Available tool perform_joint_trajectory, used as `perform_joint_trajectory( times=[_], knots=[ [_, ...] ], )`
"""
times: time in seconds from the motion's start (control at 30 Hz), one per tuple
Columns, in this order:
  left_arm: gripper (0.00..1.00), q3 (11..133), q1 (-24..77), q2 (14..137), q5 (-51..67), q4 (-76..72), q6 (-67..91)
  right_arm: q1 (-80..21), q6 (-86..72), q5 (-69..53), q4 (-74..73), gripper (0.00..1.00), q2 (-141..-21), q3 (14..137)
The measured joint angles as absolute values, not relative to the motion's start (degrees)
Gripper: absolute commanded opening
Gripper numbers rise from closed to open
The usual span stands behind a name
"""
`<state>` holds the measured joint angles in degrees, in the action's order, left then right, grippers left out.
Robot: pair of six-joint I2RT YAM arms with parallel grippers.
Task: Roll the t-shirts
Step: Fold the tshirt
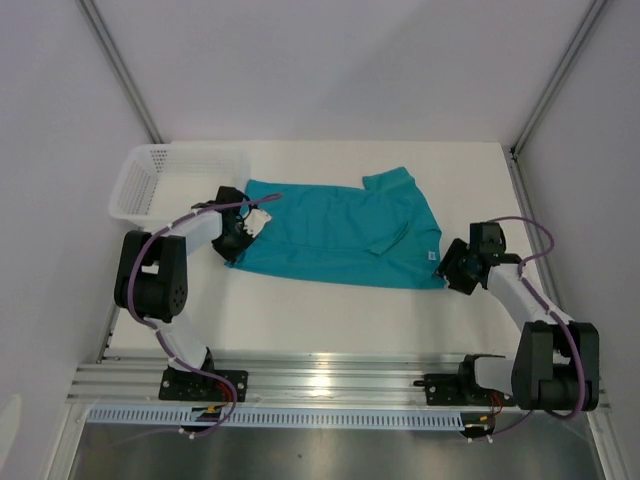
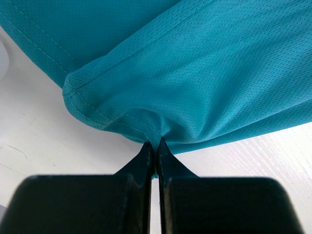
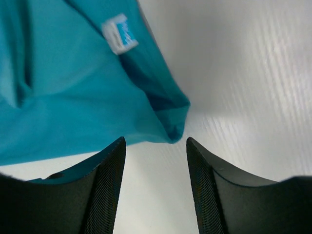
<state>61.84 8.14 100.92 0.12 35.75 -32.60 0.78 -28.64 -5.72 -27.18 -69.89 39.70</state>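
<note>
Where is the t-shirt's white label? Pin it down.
In the top view the white label sits on the right edge of the teal t-shirt, just left of the open right gripper.

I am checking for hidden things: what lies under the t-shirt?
The white table shows all around the t-shirt. The cloth covers whatever lies beneath it, so that cannot be seen.
</note>
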Motion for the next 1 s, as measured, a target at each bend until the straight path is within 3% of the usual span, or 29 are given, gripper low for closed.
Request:
perform_joint_trajectory(
  times=[0.17,0.23,0.43,0.47,0.5,0.7,1.0],
  knots=[
    [0.00,61.8,8.1,100.9,0.1,35.7,-32.6,0.4,-30.7,-7.1,-26.6,0.61,-76.2,37.5],
    [0.00,61.8,8.1,100.8,0.1,35.7,-32.6,0.4,-31.4,-7.2,-25.8,0.56,-77.4,37.4],
    [0.01,61.7,8.1,100.8,0.1,35.8,-32.6,0.5,-32.5,-6.7,-22.3,0.15,-79.9,37.6],
    [0.01,61.7,8.1,100.8,0.2,35.7,-32.6,0.5,-32.7,-6.8,-21.9,0.04,-80.2,37.6],
    [0.01,61.7,8.1,100.8,0.2,35.7,-32.6,0.5,-32.6,-6.7,-21.4,0.00,-80.4,37.5],
    [0.01,60.5,8.1,99.7,0.5,35.8,-32.6,0.3,-33.8,-5.3,-21.6,0.00,-78.5,36.3],
    [0.01,48.1,8.1,85.3,4.2,40.6,-32.6,-9.6,-42.3,4.6,-37.1,0.00,-58.8,34.8]
  ],
)
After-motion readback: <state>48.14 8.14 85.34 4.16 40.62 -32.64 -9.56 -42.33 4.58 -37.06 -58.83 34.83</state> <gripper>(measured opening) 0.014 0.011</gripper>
